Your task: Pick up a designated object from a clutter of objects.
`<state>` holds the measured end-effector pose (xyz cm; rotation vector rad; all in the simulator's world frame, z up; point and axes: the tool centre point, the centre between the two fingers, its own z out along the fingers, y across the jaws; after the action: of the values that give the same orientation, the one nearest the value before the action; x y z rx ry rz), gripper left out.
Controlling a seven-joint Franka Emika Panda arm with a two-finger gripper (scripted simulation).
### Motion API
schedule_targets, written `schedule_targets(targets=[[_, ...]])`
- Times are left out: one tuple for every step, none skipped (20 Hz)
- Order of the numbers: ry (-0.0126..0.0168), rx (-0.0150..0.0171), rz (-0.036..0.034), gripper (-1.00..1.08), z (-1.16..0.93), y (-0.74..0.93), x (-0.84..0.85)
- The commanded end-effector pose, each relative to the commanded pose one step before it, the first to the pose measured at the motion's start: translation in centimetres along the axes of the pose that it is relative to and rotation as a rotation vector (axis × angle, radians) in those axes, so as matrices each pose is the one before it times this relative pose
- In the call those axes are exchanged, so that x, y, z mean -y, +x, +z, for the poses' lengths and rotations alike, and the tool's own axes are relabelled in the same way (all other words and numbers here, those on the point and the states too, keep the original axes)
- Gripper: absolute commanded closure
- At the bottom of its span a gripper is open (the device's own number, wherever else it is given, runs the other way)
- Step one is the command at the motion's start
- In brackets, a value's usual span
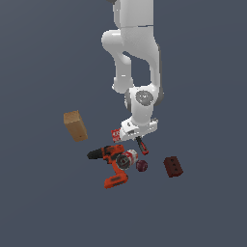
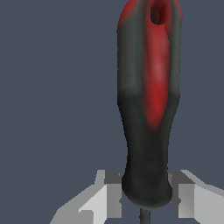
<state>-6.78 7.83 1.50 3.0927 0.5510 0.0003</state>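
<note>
The screwdriver (image 2: pixel 148 109), with a red-and-black handle, fills the wrist view; only a stub of its thin shaft shows at the picture's edge. My gripper (image 2: pixel 146 194) has one finger on each side of the handle's black end, pressed against it. In the exterior view the gripper (image 1: pixel 139 137) is low over the clutter and the screwdriver (image 1: pixel 142 145) sticks out just below the hand. The fingers themselves are hidden by the hand there. I cannot tell whether the screwdriver is touching the floor.
In the exterior view an orange-and-black drill (image 1: pixel 110 164) lies to the left of the screwdriver. A red-white can (image 1: pixel 128 159) and a dark purple ball (image 1: pixel 142 166) are beside it. A red-white box (image 1: pixel 116 135), a tan block (image 1: pixel 75 126) and a dark red brick (image 1: pixel 173 166) lie around.
</note>
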Motion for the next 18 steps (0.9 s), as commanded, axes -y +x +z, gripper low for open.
schedule_targets(targets=[[0.00021,0.00040,-0.00002,1.08,0.056,-0.003,0.014],[0.00000,0.00000,0.00000,1.08,0.000,0.000,0.000],[0.00000,0.00000,0.00000,1.08,0.000,0.000,0.000],[0.00000,0.00000,0.00000,1.08,0.000,0.000,0.000],[0.00000,0.00000,0.00000,1.08,0.000,0.000,0.000],[-0.00039,-0.00053,-0.00020,1.08,-0.053,0.003,-0.007],[0.00000,0.00000,0.00000,1.08,-0.025,0.006,0.003],[0.00000,0.00000,0.00000,1.08,-0.075,0.017,0.009],[0.00000,0.00000,0.00000,1.08,-0.125,0.029,0.014],[0.00000,0.00000,0.00000,1.08,-0.175,0.040,0.020],[0.00000,0.00000,0.00000,1.08,-0.226,0.052,0.026],[0.00000,0.00000,0.00000,1.08,-0.277,0.064,0.032],[0.00000,0.00000,0.00000,1.08,-0.329,0.076,0.038],[0.00000,0.00000,0.00000,1.08,-0.380,0.088,0.044],[0.00000,0.00000,0.00000,1.08,-0.430,0.100,0.050],[0.00000,0.00000,0.00000,1.08,-0.480,0.111,0.056],[0.00000,0.00000,0.00000,1.08,-0.529,0.123,0.062],[0.00000,0.00000,0.00000,1.08,-0.577,0.135,0.067]])
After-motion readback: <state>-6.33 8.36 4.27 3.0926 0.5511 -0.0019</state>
